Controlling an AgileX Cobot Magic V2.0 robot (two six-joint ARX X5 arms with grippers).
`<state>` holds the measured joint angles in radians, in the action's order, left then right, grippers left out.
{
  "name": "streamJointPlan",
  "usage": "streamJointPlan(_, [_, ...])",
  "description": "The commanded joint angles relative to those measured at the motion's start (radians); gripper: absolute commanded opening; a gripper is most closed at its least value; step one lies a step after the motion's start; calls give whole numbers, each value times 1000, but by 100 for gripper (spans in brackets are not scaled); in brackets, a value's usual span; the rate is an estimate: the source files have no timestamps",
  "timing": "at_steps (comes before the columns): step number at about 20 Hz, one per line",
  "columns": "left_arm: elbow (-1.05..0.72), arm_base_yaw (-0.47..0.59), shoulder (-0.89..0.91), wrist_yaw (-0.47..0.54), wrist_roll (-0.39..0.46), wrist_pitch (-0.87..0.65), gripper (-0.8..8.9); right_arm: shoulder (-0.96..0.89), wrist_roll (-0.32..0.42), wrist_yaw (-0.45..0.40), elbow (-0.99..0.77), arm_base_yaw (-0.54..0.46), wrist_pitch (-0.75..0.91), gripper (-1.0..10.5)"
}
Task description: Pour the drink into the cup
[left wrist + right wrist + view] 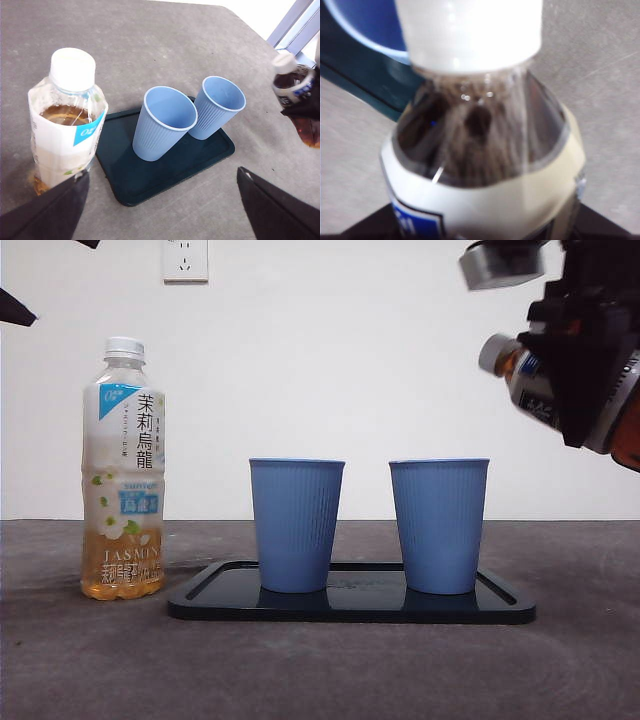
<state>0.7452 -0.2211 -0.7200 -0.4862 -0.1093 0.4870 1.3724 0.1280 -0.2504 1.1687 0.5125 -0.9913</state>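
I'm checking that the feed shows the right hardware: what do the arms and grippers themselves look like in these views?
The left gripper shows two matte black, flat wedge-shaped jaws with plain surfaces and no markings. The right gripper is a bulky black, blocky assembly with a grey round part above it; in its own wrist view only dark slivers of its jaws show. No cables are clearly visible.

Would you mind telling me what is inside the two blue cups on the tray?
Both blue cups on the tray look empty in the left wrist view: only pale blue inner walls show. The deepest part of each bottom is hidden by the rim.
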Motion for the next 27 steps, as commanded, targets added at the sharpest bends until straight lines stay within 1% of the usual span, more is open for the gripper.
streamJointPlan(1, [18, -4, -6, -5, 18, -7, 468, 68, 51, -70, 76, 22, -39, 200])
streamJointPlan(6, [18, -4, -6, -5, 14, -7, 468, 166, 91, -179, 140, 61, -106, 200])
streamJointPlan(9, [18, -4, -6, -5, 11, -7, 467, 206, 108, -268, 157, 92, -133, 200])
streamJointPlan(12, [18, -12, -6, -5, 11, -7, 468, 229, 137, -324, 158, 119, -132, 200])
streamJointPlan(14, [18, -20, -6, -5, 12, -7, 468, 244, 153, -381, 161, 134, -136, 200])
streamJointPlan(19, [18, -34, -6, -5, 12, -8, 468, 274, 172, -484, 162, 161, -146, 200])
streamJointPlan(22, [18, -36, -6, -5, 12, -8, 468, 281, 177, -521, 162, 174, -150, 200])
streamJointPlan(27, [18, -36, -6, -5, 12, -8, 468, 282, 179, -529, 162, 175, -155, 200])
